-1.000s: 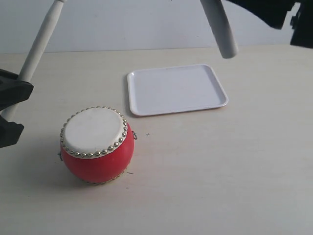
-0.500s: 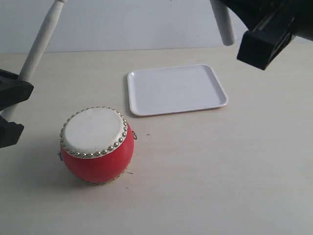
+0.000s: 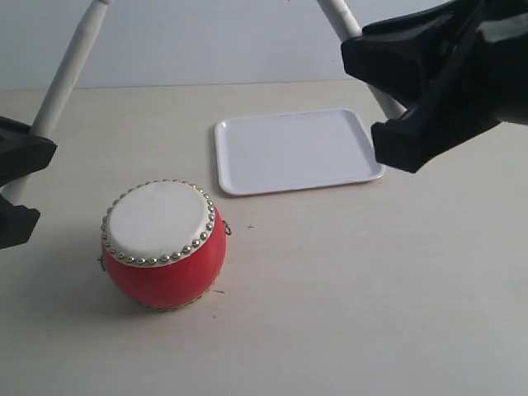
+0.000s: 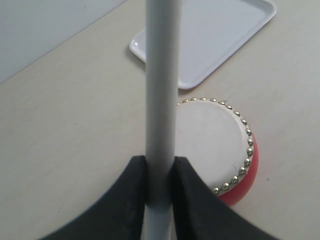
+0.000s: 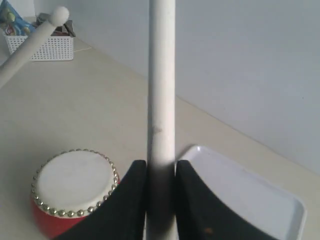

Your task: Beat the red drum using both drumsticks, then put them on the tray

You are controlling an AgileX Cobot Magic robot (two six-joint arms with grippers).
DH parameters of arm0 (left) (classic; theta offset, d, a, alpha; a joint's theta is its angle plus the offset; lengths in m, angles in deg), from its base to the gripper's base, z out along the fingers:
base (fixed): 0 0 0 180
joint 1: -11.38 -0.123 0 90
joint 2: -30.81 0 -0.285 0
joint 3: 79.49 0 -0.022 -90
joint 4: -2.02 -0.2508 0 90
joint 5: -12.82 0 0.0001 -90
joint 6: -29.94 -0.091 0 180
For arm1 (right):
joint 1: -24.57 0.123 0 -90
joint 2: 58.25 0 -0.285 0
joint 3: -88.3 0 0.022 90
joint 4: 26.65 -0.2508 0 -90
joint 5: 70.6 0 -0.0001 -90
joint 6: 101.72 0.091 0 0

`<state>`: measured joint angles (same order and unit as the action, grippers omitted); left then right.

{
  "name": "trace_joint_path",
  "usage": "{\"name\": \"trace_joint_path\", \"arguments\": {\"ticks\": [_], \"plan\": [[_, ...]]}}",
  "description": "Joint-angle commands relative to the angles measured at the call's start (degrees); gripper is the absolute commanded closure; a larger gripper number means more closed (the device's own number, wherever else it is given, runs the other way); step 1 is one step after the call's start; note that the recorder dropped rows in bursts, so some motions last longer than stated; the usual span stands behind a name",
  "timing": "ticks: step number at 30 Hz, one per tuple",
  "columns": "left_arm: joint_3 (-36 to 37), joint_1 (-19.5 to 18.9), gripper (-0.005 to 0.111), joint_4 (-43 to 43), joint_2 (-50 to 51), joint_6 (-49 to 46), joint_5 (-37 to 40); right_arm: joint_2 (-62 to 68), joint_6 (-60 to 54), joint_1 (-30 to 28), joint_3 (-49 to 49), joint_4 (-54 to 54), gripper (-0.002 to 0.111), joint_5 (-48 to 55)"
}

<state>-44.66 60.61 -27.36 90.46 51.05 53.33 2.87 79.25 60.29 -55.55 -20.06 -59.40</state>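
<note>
The red drum (image 3: pixel 163 245) with its cream skin and silver studs stands on the table at front left; it also shows in both wrist views (image 4: pixel 225 150) (image 5: pixel 72 192). The white tray (image 3: pixel 295 150) lies behind it to the right. My left gripper (image 3: pixel 18 191) at the left edge is shut on one drumstick (image 3: pixel 68 74), which slants up and out of view. My right gripper (image 3: pixel 388 107) hangs over the tray's right end, shut on the other drumstick (image 3: pixel 340 18). Each stick runs up between the black fingers (image 4: pixel 161 175) (image 5: pixel 161 175).
A white mesh basket (image 5: pixel 42 46) with items stands far off on the table in the right wrist view. The left stick's bead tip (image 5: pixel 59 15) shows there too. Pale tabletop (image 3: pixel 371 289) surrounds the drum and tray.
My right gripper has come down into view, to above the tray's right end, its stick now pointing up. The left gripper and drum have not moved.
</note>
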Motion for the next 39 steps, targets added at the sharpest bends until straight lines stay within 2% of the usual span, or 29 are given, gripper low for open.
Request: {"name": "trace_joint_path", "arguments": {"ticks": [1,3,17,39], "plan": [[-0.3,-0.1,0.107,-0.2,0.0,0.3,-0.3,2.6,2.2,0.2,-5.4,-0.5,0.108,11.9],[-0.3,-0.1,0.107,-0.2,0.0,0.3,-0.3,4.7,2.2,0.2,-7.5,-0.5,0.108,15.3],[-0.3,-0.1,0.107,-0.2,0.0,0.3,-0.4,15.3,2.2,0.2,-15.2,-2.2,0.108,19.6],[-0.3,-0.1,0.107,-0.3,0.0,0.3,0.9,16.2,1.9,0.2,-15.3,-2.3,0.108,21.1]]}}
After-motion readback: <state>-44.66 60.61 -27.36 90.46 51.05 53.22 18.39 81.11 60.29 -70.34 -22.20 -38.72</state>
